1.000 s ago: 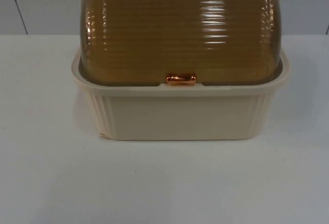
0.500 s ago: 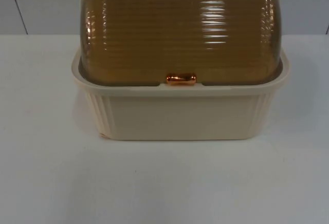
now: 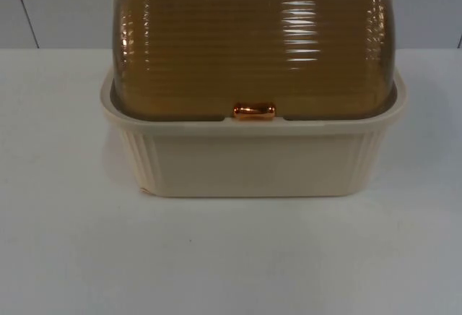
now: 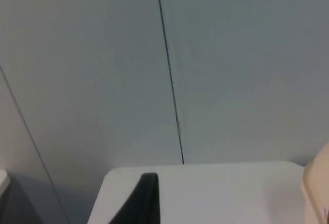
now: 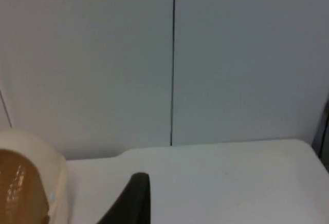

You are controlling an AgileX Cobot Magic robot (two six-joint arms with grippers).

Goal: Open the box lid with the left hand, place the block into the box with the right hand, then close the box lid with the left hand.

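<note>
Box [image 3: 253, 160] on table [image 3: 72, 250], amber lid [image 3: 253, 40] closed — handle [image 3: 253, 111] at front

The white table [image 3: 65, 257] is carrying one thing directly: a cream box [image 3: 253, 163] with ribbed corners, sitting upright near the back, close to the grey wall [image 3: 58, 4]. An amber ribbed lid [image 3: 253, 40] is lying shut on the box, its copper handle [image 3: 253, 111] resting at the front rim. The table is reaching back to the wall in both wrist views
</note>
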